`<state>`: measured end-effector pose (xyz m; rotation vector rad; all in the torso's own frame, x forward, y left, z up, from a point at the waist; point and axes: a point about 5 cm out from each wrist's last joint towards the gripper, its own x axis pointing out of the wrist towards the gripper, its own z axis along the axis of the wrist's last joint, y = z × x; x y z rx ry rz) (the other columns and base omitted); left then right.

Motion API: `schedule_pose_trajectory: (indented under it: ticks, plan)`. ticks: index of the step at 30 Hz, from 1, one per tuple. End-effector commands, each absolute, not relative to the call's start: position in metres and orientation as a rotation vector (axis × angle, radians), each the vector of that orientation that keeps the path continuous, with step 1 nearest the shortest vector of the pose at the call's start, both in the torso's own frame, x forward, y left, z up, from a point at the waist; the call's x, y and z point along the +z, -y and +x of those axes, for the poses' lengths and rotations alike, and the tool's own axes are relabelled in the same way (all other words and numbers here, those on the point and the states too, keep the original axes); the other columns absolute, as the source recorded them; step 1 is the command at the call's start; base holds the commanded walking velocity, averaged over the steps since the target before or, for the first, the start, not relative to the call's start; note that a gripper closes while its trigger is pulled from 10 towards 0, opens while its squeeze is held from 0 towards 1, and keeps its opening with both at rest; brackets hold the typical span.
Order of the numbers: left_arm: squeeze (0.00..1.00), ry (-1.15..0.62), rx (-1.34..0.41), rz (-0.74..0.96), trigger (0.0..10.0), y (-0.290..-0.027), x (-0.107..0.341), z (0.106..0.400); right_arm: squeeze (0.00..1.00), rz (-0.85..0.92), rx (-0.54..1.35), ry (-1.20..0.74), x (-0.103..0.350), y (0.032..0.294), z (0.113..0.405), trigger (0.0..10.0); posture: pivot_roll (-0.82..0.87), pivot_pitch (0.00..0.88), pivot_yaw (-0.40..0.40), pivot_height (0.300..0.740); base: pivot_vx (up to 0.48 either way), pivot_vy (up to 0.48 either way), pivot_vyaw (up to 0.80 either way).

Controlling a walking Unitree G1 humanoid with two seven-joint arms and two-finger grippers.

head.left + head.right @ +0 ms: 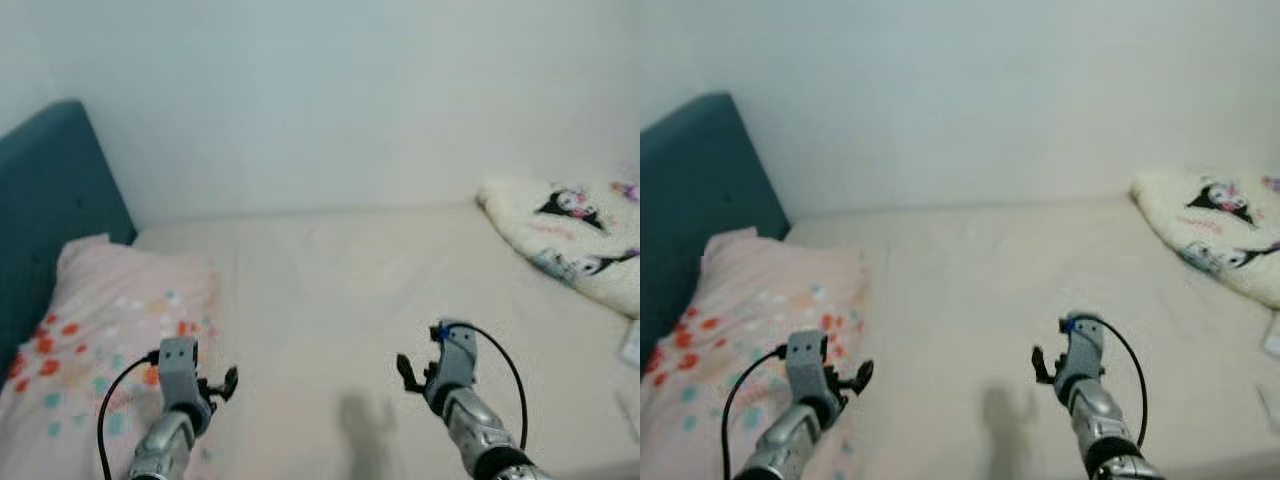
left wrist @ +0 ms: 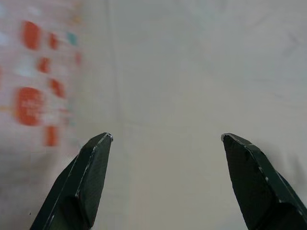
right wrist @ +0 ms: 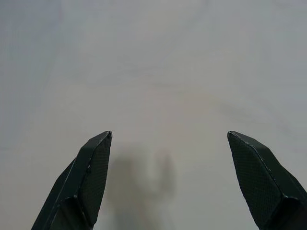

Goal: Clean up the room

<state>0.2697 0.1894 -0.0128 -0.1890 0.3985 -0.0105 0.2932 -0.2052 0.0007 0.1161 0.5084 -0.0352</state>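
From the head, the big cream bed sheet (image 1: pixel 340 290) spreads flat and wide across the bed. A soft pink pillow with red and green dots (image 1: pixel 95 340) lies at the left end of the sheet, right against the dark teal padded headboard (image 1: pixel 50 200). A fluffy white blanket with black cartoon characters (image 1: pixel 575 235) lies bunched at the far right end of the sheet, well apart from the pillow. A plain pale wall (image 1: pixel 330 100) stands behind the sheet. The left gripper (image 1: pixel 222 385) hangs over the near edge of the pillow, where the pillow meets the sheet. The right gripper (image 1: pixel 408 372) hangs over the bare middle of the sheet, with a soft shadow (image 1: pixel 362 420) on the sheet close by it.

In the left wrist view, the left gripper's two black fingers (image 2: pixel 86 182) are spread wide with nothing between them. The sheet is under them, and the blurry dotted pillow is beside one finger.

In the right wrist view, the right gripper's two black fingers (image 3: pixel 261 177) are also spread wide and hold nothing. The plain sheet and a faint shadow lie under them.
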Motion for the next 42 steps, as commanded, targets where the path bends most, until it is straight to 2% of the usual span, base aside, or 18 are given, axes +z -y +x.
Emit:
schedule_pose_trajectory:
  ticks: [1,16,29,42]
  plan:
    - [0.00,-0.445,0.010,-0.172,10.0,-0.198,-0.020,0.261,0.00,0.122,-0.018,-0.511,-0.001,0.198,0.293,10.0,-0.13,0.000,-0.022,0.740,0.000,-0.480,0.00]
    - [0.00,-0.537,0.029,-0.141,10.0,-0.203,-0.037,0.242,0.00,0.029,-0.056,-0.574,-0.003,0.203,0.293,10.0,-0.12,0.000,-0.030,0.740,0.000,-0.480,0.00]
    - [0.00,-0.653,0.066,-0.124,10.0,-0.211,-0.056,0.214,0.00,-0.066,-0.114,-0.690,-0.016,0.216,0.279,10.0,-0.13,0.000,-0.026,0.740,0.000,-0.480,0.00]
    - [0.00,-0.694,0.087,-0.111,10.0,-0.216,-0.062,0.204,0.00,-0.051,-0.116,-0.724,-0.023,0.216,0.271,10.0,-0.13,0.000,-0.025,0.740,0.000,-0.480,0.00]
